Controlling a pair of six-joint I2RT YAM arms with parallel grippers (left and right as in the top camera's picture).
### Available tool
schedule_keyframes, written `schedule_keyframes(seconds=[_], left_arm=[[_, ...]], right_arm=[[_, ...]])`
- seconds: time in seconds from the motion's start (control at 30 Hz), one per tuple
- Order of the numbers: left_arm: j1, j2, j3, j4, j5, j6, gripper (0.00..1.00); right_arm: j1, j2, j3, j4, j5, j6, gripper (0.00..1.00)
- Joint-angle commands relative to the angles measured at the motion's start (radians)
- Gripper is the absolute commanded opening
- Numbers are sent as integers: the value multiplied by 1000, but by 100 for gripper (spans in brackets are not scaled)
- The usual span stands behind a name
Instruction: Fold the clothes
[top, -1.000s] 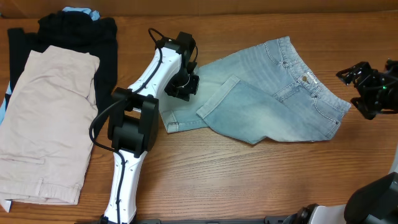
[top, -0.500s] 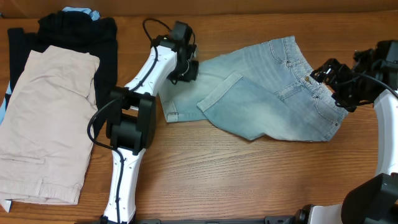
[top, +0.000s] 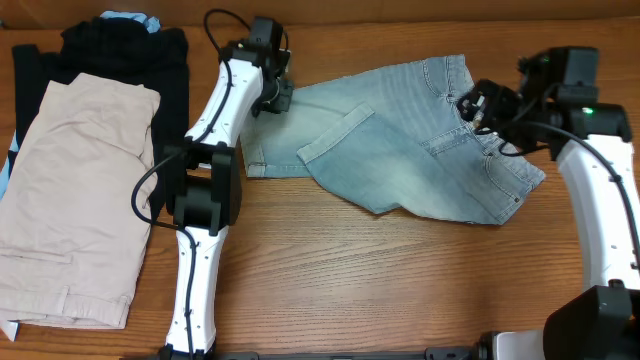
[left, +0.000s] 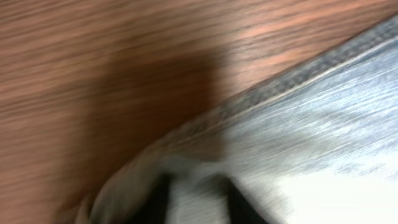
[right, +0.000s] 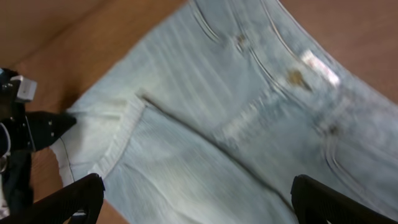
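The light blue denim shorts (top: 400, 160) lie flat on the wooden table, with one leg folded over the other and the waistband at the right. My left gripper (top: 275, 98) is at the shorts' far left leg corner. In the blurred left wrist view its fingers (left: 199, 205) are opening at the denim hem (left: 311, 124). My right gripper (top: 485, 108) hovers over the waistband and button fly. In the right wrist view its fingers (right: 199, 202) are wide open above the denim (right: 217, 124), holding nothing.
Beige khaki shorts (top: 75, 200) lie on a black garment (top: 125, 50) at the table's left, with a bit of light blue cloth (top: 125, 17) at the back. Bare wood (top: 400, 290) lies in front of the shorts.
My left gripper moved left and toward the back, dragging the shorts leftward with it. My right arm swung in from the right edge to above the waistband.
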Motion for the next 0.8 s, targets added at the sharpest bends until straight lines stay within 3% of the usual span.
schedule_keyframes(seconds=[0.0,0.13,0.27,0.53,0.67,0.77], left_arm=[[-10,6,224,-117,-50,30,68],[-22,-1,515,-383,-48,29,100],[-22,-37,776,-607,-45,4,100],[-22,-289,761,-607,1,-19,100],[-23,-350,761,-607,11,-20,100],[-22,-354,760,-607,11,-20,100]], right_arm=[[43,-20,5,60,51,-30,100],[96,-12,5,170,74,-30,100],[137,19,5,265,74,-34,100],[215,225,121,275,65,-110,100],[248,356,195,252,49,-172,100],[266,429,209,249,46,-219,94]])
